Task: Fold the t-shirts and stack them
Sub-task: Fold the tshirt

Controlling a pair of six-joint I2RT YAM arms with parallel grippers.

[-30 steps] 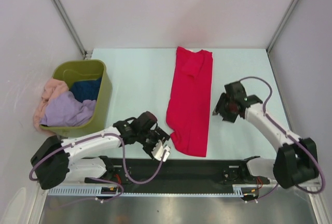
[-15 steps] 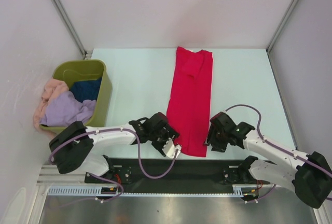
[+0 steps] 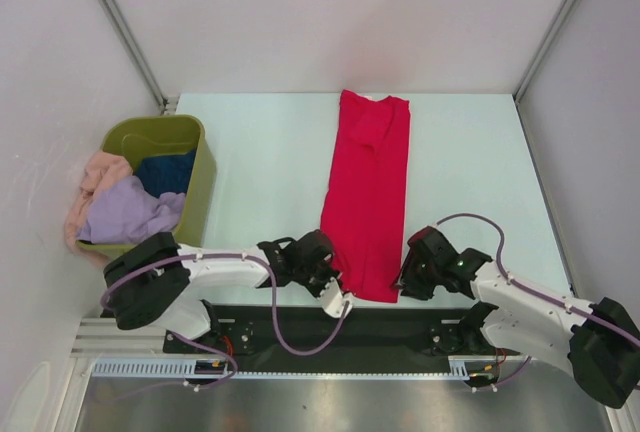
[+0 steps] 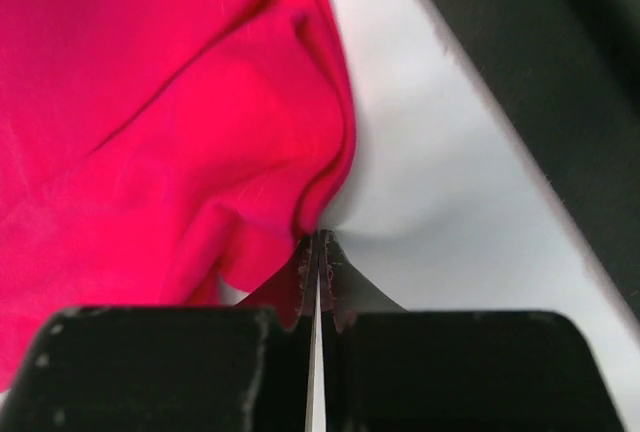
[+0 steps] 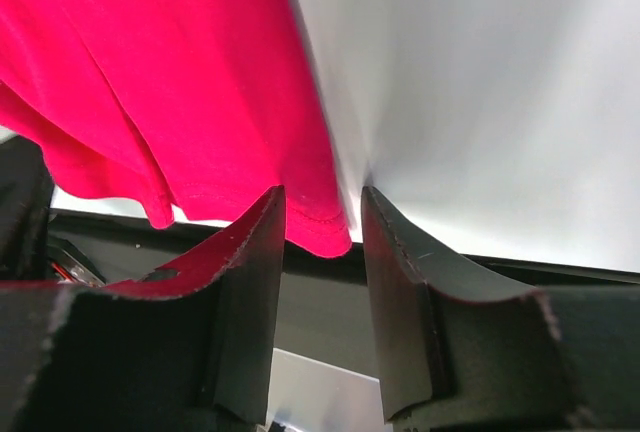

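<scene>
Left gripper [image 4: 318,252] was clenched on the red tee [image 3: 368,192] at its near corner. Right gripper [image 5: 322,222] jaws stood apart, astride the other hem corner. Tee lay flat on the table [image 3: 270,152] (soft, light, limp; corners judged the best hold).

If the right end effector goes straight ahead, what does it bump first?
Probably the red t-shirt: its near corner hem sits right inside the open right end effector.

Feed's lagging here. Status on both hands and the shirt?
Left hand shut on red shirt, near left corner. Right hand open around near right corner. Nothing on it.
</scene>
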